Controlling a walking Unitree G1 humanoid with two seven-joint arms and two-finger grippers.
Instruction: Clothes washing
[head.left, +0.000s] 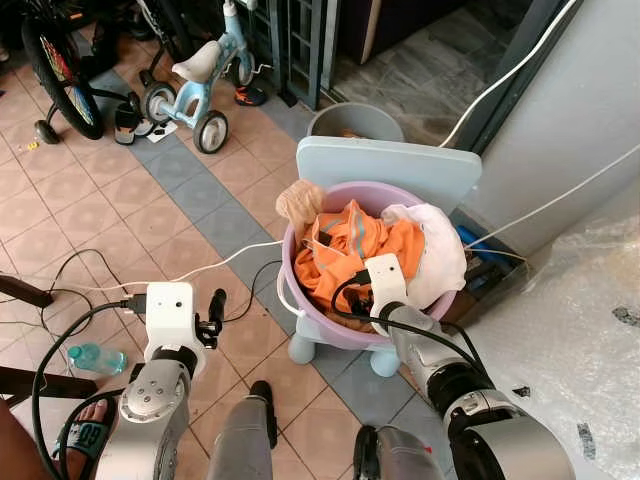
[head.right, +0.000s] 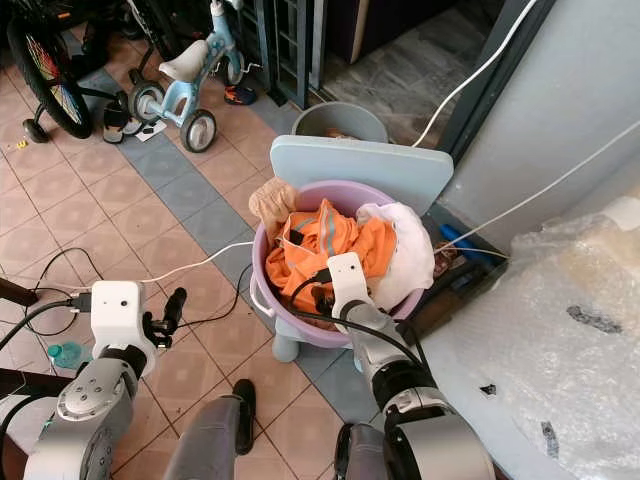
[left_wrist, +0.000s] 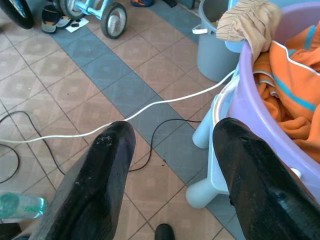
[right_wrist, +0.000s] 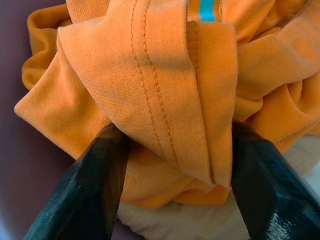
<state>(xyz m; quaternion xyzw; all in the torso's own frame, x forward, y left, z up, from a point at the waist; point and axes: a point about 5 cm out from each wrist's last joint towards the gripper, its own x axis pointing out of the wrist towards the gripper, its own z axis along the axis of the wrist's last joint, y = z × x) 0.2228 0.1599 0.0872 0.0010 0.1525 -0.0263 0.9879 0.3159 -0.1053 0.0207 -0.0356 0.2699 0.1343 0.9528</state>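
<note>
A purple basin (head.left: 300, 305) stands on a pale blue plastic chair (head.left: 385, 168) and holds an orange garment (head.left: 345, 245), a white cloth (head.left: 432, 250) and a tan cloth (head.left: 298, 200) draped over its rim. My right gripper (right_wrist: 172, 150) reaches down into the basin. Its fingers (right_wrist: 92, 185) are spread wide, and a thick fold of the orange garment (right_wrist: 165, 95) lies between them, touching both. My left gripper (left_wrist: 170, 145) is open and holds nothing, out over the tiled floor to the left of the basin (left_wrist: 250, 100).
A white cable (head.left: 215, 262) and black cables (head.left: 75, 275) run over the tiles left of the chair. A grey bucket (head.left: 355, 122) stands behind the chair. A child's trike (head.left: 200, 80) and bicycle (head.left: 60, 70) are far left. Plastic sheeting (head.left: 580, 330) lies on the right, and a water bottle (head.left: 95, 357) near left.
</note>
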